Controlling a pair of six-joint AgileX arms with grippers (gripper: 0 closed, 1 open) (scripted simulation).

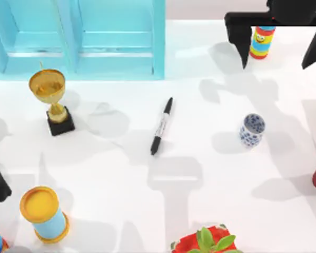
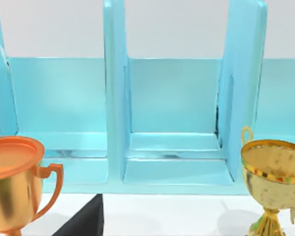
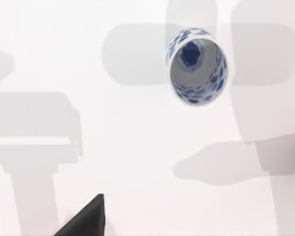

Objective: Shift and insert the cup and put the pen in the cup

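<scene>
Clearly the right gripper (image 1: 276, 50), spread wide well behind the cup (image 1: 252, 129), risks tipping that upright cup toward the pen (image 1: 161, 126) if it descends off-centre.

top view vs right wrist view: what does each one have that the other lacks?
Top view alone: the pen lying flat mid-table, a gold trophy, the blue shelf unit, a yellow-rimmed cylinder, and the right gripper, open, high over the far right of the table. Right wrist view alone: the inside of the cup, seen down its mouth. Both: the cup upright on the white table, apart from the pen.
</scene>
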